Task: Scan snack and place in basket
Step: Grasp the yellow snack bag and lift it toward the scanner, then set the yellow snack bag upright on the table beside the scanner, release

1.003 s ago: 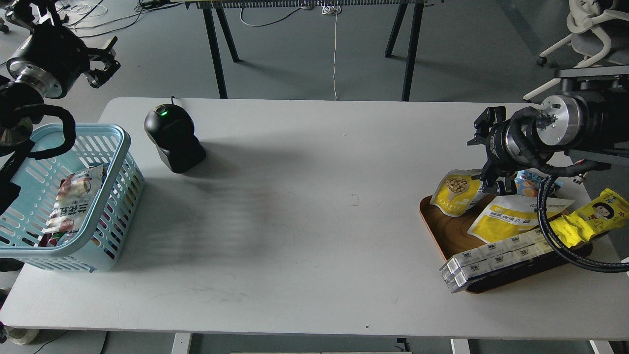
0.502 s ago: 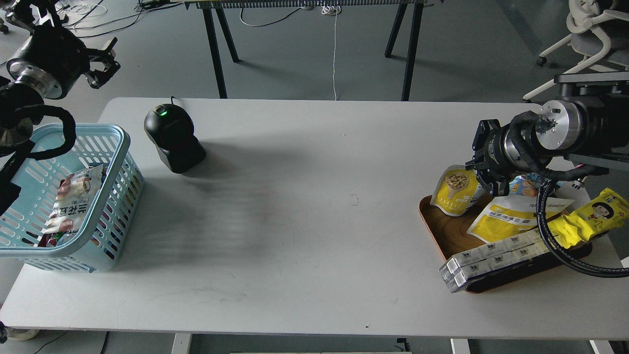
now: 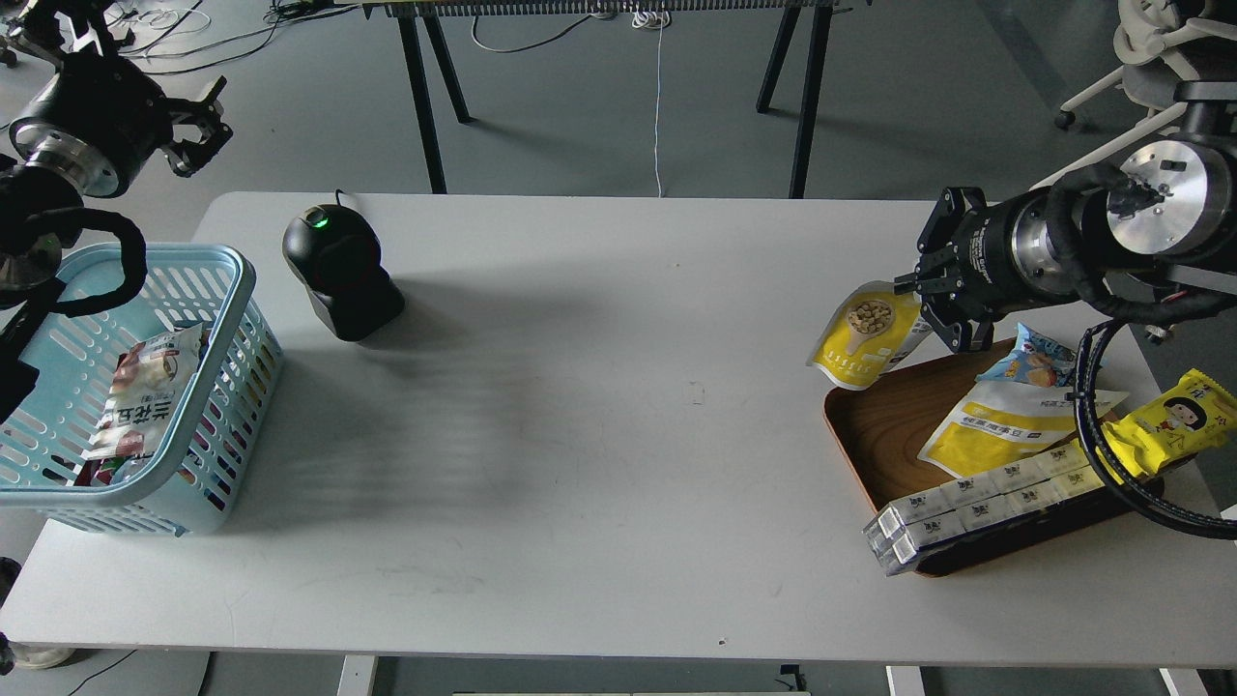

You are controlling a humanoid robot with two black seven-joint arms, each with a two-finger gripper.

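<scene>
Head view:

- Right gripper (image 3: 930,311): jaws clenched on the top edge of the snack (image 3: 867,335). The pouch hangs tilted, clear of the wooden tray (image 3: 884,435), above the tray's far-left corner.
- Left gripper (image 3: 198,130): raised beyond the far-left corner of the surface (image 3: 618,435), carrying nothing. Whether its jaws are parted or closed cannot be told at this size.
- Progress: pick-up appears done. Scanning and placing are not yet done.
- Scanner (image 3: 340,271): black unit with a green light lit, standing at far left, just right of the basket (image 3: 237,290).
- Basket: at the left edge of the surface, already holding other packets; open room shows at its far end.
- Open room: the middle of the surface between tray and scanner is bare, so a leftward carry looks unobstructed.
- Edges: the basket's thick rim stands well above the surface and is judged to call for a lifted approach. The tray's left rim lies just under the hanging pouch. A black cable (image 3: 1111,464) loops over the tray's right side and could snag the packets there.
</scene>
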